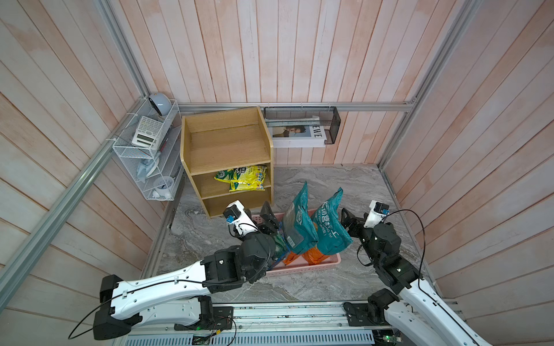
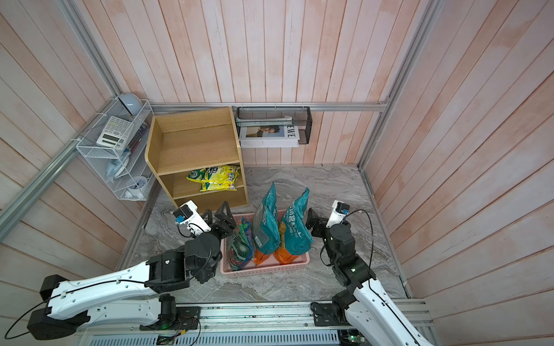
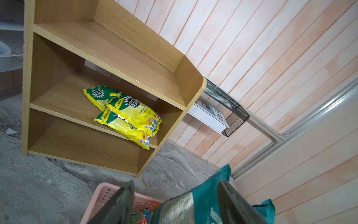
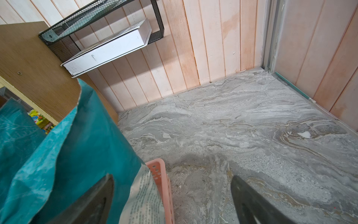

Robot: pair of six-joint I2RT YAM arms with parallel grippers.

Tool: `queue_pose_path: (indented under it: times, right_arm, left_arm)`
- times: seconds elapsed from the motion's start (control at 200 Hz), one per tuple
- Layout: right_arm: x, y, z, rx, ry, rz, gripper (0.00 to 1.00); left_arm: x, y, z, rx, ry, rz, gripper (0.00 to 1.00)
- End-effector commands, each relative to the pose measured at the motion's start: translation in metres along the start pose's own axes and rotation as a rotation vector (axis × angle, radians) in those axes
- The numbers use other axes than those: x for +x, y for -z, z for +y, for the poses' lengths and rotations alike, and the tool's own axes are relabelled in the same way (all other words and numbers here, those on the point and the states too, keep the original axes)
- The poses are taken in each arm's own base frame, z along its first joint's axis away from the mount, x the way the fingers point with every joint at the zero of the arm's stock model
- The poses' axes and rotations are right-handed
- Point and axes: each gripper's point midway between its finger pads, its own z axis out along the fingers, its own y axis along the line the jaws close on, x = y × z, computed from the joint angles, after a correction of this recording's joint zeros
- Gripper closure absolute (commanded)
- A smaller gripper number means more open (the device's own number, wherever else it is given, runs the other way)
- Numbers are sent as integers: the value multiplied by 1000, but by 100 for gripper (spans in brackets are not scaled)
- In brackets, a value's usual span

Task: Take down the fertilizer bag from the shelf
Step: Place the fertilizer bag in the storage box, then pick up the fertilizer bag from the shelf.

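Soft, even light; shadows are faint, deepest inside the lower tiers of the shelf [image 1: 227,143]. Wall planks [image 1: 269,45] bow near the edges in both top views.

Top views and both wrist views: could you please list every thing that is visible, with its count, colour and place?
shelf: 1, tan wood, back left of table
yellow bags: at least 2, yellow and green, overlapping on shelf's middle tier
basket: 1, pink, on table in front of shelf
teal bags: 2, teal with orange bottoms, upright in basket
green bag: 1, green patterned, basket's left end
rack: 1, white wire, left wall
calculator: 1, white, top of rack
mesh basket: 1, black, back wall, right of shelf
book: 1, white, in mesh basket
table: 1, grey marble
left hand: 1, black, open, above basket's left end
right hand: 1, black, open, beside basket's right end
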Motion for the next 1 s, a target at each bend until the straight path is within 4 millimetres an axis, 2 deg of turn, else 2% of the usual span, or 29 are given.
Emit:
queue_pose_path:
  times: [0.0, 0.05, 0.095, 0.125, 0.32, 0.435, 0.71, 0.775, 0.89, 0.995]
  right_arm:
    - [4, -2, 4, -23, 4, 3, 2]
    - [5, -3, 5, -24, 8, 7, 2]
    - [6, -4, 4, -20, 11, 9, 2]
    - [7, -5, 4, -18, 13, 12, 2]
    - [9, -7, 3, -12, 21, 17, 2]
    - [9, -6, 5, -21, 19, 19, 2]
    - [8, -4, 6, -33, 17, 9, 2]
    - [8, -4, 6, -35, 17, 12, 2]
    - [9, -5, 7, -36, 19, 16, 2]
    - [9, -5, 7, -37, 19, 18, 2]
  left_arm:
    - [41, -16, 24, 81, -40, 172, 30]
    - [44, -23, 36, 100, -11, 175, 31]
    - [44, -31, 48, 95, 15, 177, 40]
    - [46, -35, 53, 105, 28, 187, 43]
    - [53, -66, 84, 121, 136, 230, 40]
    - [47, -83, 97, 82, 129, 215, 41]
    - [24, -127, 134, 38, 256, 188, 43]
    - [18, -135, 136, 28, 252, 188, 43]
    - [8, -149, 127, 47, 222, 192, 48]
    - [-2, -159, 124, 28, 195, 180, 49]
